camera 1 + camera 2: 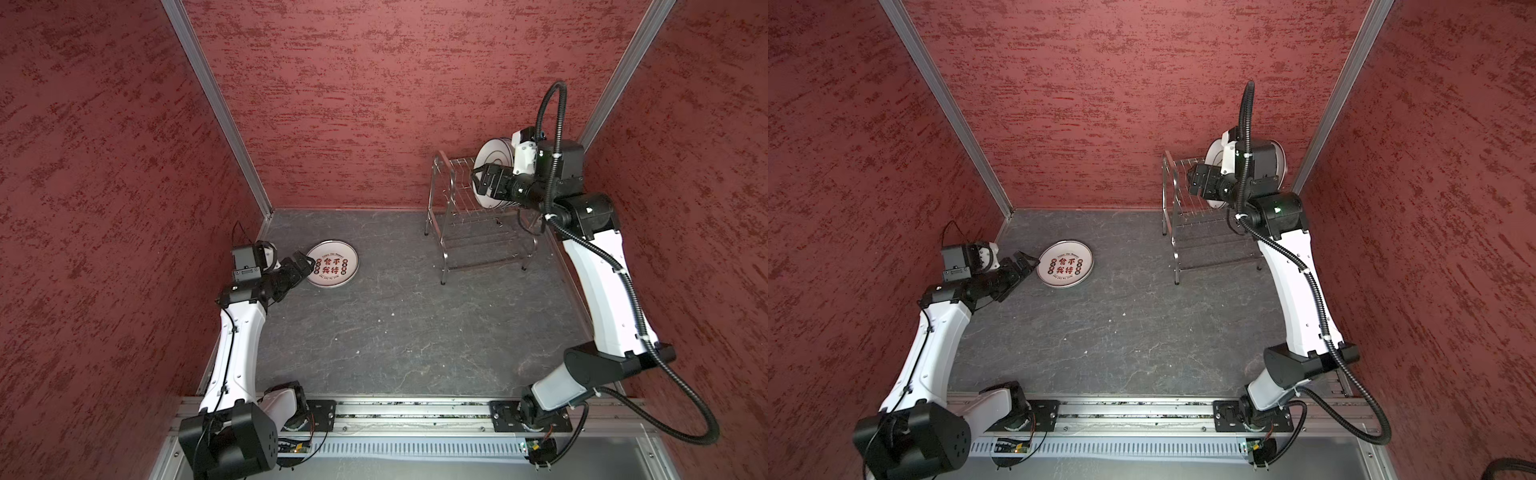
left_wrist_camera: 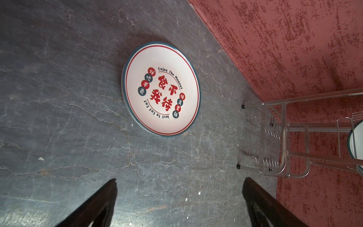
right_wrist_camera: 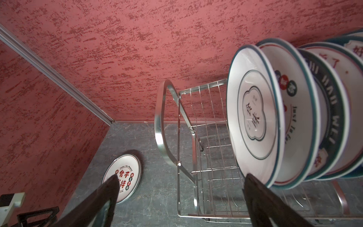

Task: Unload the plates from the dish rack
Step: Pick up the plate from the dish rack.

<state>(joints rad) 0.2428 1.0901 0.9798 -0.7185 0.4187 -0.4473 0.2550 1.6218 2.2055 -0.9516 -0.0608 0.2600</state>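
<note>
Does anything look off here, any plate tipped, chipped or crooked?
Nothing tipped or visibly broken. The racked plates stand on edge, bunched at one end of the dish rack; one plate lies flat, face up on the tabletop. Only oddity: small white flecks scattered there.

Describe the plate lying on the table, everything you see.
The plate is round, glossy white, ceramic-looking, with a teal rim, a thin red ring, red Chinese characters and 'Enjoy The Moment' lettering. It lies flat, face up, on the grey table near the left wall. The open left hand stands short of it, not touching.
</note>
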